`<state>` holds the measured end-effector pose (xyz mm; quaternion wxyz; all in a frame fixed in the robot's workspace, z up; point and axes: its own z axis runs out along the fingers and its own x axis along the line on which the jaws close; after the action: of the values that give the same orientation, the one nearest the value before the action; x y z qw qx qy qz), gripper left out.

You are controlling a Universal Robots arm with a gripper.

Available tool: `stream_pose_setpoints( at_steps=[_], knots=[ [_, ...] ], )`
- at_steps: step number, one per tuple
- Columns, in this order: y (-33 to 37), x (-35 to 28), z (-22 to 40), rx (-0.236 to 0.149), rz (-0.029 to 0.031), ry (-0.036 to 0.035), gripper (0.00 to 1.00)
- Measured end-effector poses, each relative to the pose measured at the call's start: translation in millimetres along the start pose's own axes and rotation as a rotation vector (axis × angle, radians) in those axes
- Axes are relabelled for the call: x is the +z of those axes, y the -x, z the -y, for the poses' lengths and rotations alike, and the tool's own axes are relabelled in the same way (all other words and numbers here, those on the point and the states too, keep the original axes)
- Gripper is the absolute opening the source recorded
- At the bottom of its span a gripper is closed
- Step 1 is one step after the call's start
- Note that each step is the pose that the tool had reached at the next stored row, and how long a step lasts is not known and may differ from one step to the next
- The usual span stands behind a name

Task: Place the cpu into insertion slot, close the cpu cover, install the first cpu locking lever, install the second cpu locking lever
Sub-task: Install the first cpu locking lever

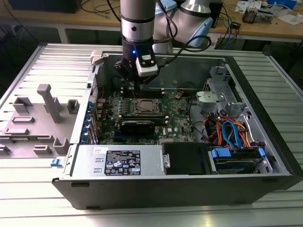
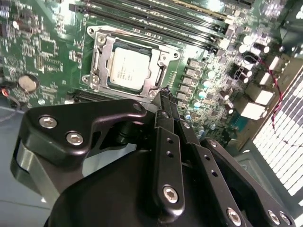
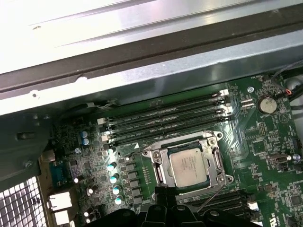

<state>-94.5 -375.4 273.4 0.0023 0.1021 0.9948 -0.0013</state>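
Gripper (image 2: 165,94) tips clenched, empty, right at socket corner.
Cpu (image 2: 129,68) seated in insertion slot (image 3: 159,174), cpu cover (image 2: 163,59) down over it. Risk: tip slips off thin lever wire (image 3: 210,196), gouges board (image 2: 47,47). First wrist view shows wire angled off frame; second wrist view shows tip at cover edge.

cpu (image 2: 129,70) flat in insertion slot (image 2: 100,39), cpu cover (image 2: 162,56) down (framing it)

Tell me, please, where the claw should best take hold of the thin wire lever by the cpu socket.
Probably at its outer end, from above: the lever is a thin bare rod slanting away from the corner of the cpu cover, so that end seems clear.
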Motion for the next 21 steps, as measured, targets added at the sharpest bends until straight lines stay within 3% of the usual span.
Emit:
stream_pose_setpoints(
  at_steps=[3,4,6,8,11,12,13,21],
  knots=[
    [0.0,0.3,0.0,-0.056,0.0006,0.0002,0.11],
    [-0.2,0.4,0.1,-0.063,0.0047,0.0011,0.11],
    [-1.2,1.2,0.4,-0.063,0.0235,0.0046,0.11],
    [-3.0,2.1,0.8,-0.065,0.0326,0.0071,0.11],
    [-3.2,3.2,0.9,-0.120,0.0329,0.0084,0.11],
    [-3.2,3.5,0.9,-0.156,0.0327,0.0090,0.11],
    [-3.2,3.6,0.9,-0.164,0.0328,0.0094,0.11],
    [-3.2,3.6,0.9,-0.165,0.0328,0.0095,0.11]
  ],
)
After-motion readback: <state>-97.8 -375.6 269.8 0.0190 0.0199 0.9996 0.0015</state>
